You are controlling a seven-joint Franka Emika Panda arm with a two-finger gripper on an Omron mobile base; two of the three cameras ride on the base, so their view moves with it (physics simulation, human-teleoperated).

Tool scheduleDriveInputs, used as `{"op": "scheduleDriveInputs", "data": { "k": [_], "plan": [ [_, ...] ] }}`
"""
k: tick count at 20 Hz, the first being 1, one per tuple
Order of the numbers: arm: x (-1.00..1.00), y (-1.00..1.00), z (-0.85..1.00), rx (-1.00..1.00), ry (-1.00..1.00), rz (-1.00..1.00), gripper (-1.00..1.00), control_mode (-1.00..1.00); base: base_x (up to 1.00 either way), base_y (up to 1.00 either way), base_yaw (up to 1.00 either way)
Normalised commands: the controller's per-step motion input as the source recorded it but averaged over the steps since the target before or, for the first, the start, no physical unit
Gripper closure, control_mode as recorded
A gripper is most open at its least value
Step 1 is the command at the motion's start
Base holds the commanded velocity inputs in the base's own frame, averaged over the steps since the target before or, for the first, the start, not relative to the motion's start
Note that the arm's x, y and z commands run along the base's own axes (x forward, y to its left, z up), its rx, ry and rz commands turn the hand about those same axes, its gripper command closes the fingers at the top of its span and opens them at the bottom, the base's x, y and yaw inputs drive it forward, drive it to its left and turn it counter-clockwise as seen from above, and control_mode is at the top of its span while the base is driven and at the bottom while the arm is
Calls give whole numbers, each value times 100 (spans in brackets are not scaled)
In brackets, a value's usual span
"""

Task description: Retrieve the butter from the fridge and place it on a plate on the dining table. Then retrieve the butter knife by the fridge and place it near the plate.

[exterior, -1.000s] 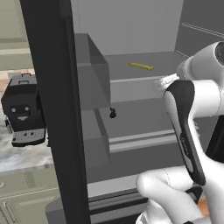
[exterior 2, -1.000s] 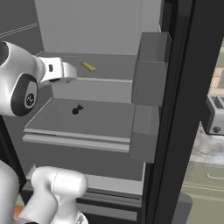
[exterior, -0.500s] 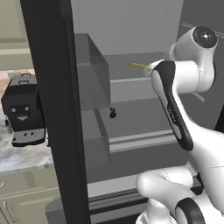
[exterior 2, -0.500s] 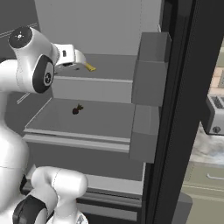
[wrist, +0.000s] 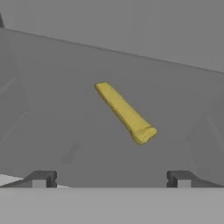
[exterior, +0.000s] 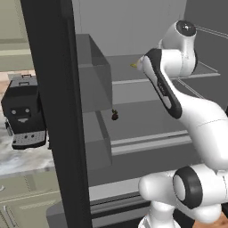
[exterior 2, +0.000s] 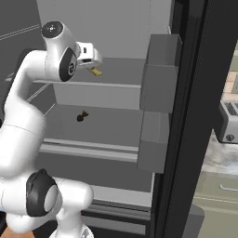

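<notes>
The butter (wrist: 124,113) is a thin yellow stick lying flat on the upper shelf of the open fridge (exterior: 147,93). It shows small in the right base view (exterior 2: 95,71), and just its tip (exterior: 133,65) peeks past my forearm in the left base view. My gripper (wrist: 111,179) hovers just short of the butter, open, with nothing between its fingertips (wrist: 41,178). In the right base view the hand (exterior 2: 89,52) sits above and just in front of the stick, not touching it.
A tiny dark lump (exterior: 115,116) (exterior 2: 82,116) rests on the lower shelf. Grey door bins (exterior: 93,75) (exterior 2: 160,74) jut in beside the shelves. The black door edge (exterior: 49,111) stands at left, with a black coffee machine (exterior: 24,111) beyond it. A toaster (exterior 2: 228,123) sits at right.
The arm has lifted and reached deeper into the fridge, bringing the hand up to the butter on the upper shelf. The jaws stayed open.
</notes>
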Motion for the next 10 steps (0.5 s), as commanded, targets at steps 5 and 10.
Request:
{"op": "scheduleDriveInputs", "data": {
  "k": [5, 10],
  "plan": [
    [53, 1, 0, 0, 15, 7, -100, -100, 0, 0, 0],
    [43, 0, -1, 0, 2, 15, -100, -100, 0, 0, 0]
  ]
}}
